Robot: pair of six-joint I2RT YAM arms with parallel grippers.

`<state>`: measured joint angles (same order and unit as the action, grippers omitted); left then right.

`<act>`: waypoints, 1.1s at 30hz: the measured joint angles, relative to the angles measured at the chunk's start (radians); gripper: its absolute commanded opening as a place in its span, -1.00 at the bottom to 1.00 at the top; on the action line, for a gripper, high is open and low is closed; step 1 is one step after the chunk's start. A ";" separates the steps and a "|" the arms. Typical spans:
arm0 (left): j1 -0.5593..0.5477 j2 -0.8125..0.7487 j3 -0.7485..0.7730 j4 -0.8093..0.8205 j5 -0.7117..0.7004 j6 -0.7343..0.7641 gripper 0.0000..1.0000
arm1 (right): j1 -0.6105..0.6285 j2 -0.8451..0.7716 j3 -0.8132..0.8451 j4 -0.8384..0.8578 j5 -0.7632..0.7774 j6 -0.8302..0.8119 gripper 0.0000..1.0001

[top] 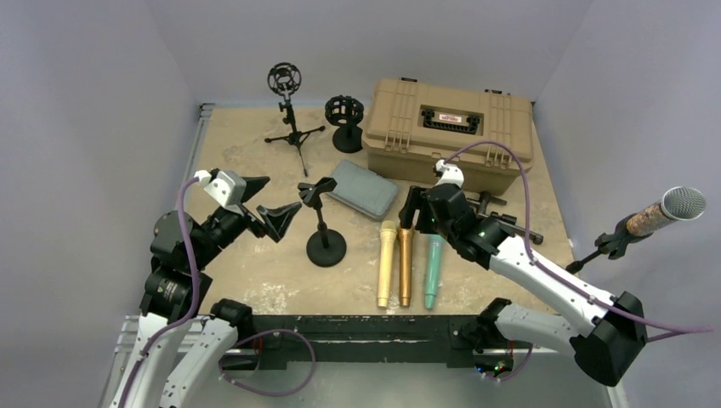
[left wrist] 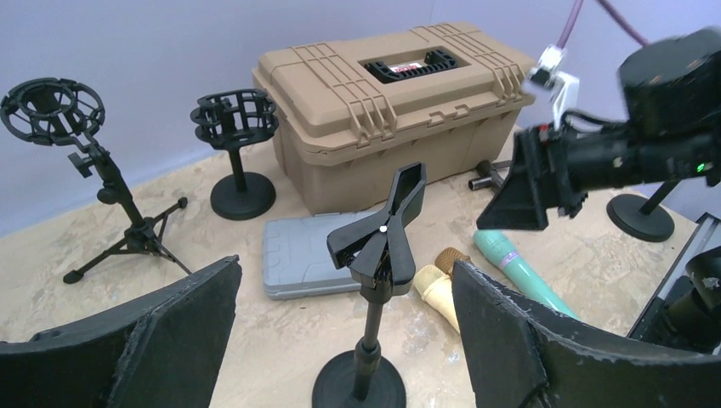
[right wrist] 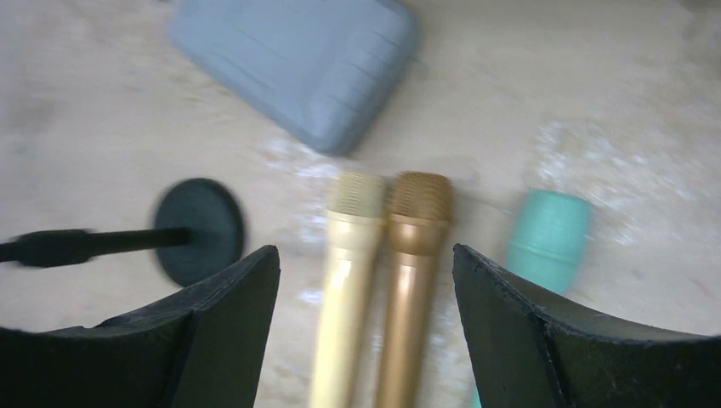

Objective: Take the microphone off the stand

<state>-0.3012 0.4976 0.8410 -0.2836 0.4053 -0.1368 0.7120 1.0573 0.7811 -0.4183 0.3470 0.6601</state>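
Your left jaws spread wide, empty, facing the clip stand (left wrist: pixel 378 246). Your right jaws gape wide too, hovering over the gold microphone (right wrist: pixel 414 255), touching nothing.

The left arm (top: pixel 183 255) and right arm (top: pixel 544 280) both have white links and black joint housings. A purple cable (top: pixel 493 144) runs from a white camera block (top: pixel 448 172) on each wrist towards the base. The fingers (left wrist: pixel 527 340) are broad black wedges with rough, chipped edges, and a green light (top: pixel 481 230) glows on the right arm.
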 measured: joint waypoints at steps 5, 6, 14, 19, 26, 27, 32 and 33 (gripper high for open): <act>0.000 -0.002 -0.006 0.003 -0.014 -0.002 0.83 | 0.001 -0.069 0.031 0.236 -0.242 0.026 0.83; 0.000 -0.002 -0.006 0.003 -0.018 -0.002 0.83 | 0.005 -0.077 0.025 0.326 -0.299 0.051 0.85; 0.000 -0.020 -0.008 0.003 -0.060 -0.002 0.84 | 0.188 0.074 0.104 0.727 -0.449 0.156 0.88; 0.000 -0.040 -0.017 0.005 -0.089 -0.002 0.84 | 0.245 0.176 0.163 0.777 -0.430 0.202 0.80; 0.000 -0.041 -0.020 0.005 -0.116 -0.002 0.83 | 0.265 0.248 0.207 0.768 -0.326 0.230 0.57; 0.000 -0.041 -0.020 0.005 -0.118 -0.002 0.84 | 0.265 0.257 0.216 0.769 -0.314 0.230 0.55; 0.000 -0.040 -0.020 0.005 -0.126 -0.002 0.83 | 0.265 0.285 0.248 0.769 -0.285 0.230 0.41; 0.000 -0.039 -0.020 0.005 -0.126 -0.002 0.83 | 0.265 0.291 0.253 0.770 -0.284 0.230 0.36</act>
<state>-0.3016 0.4583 0.8207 -0.2787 0.2794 -0.1383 0.9771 1.3479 1.0336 0.3515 0.0628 0.8902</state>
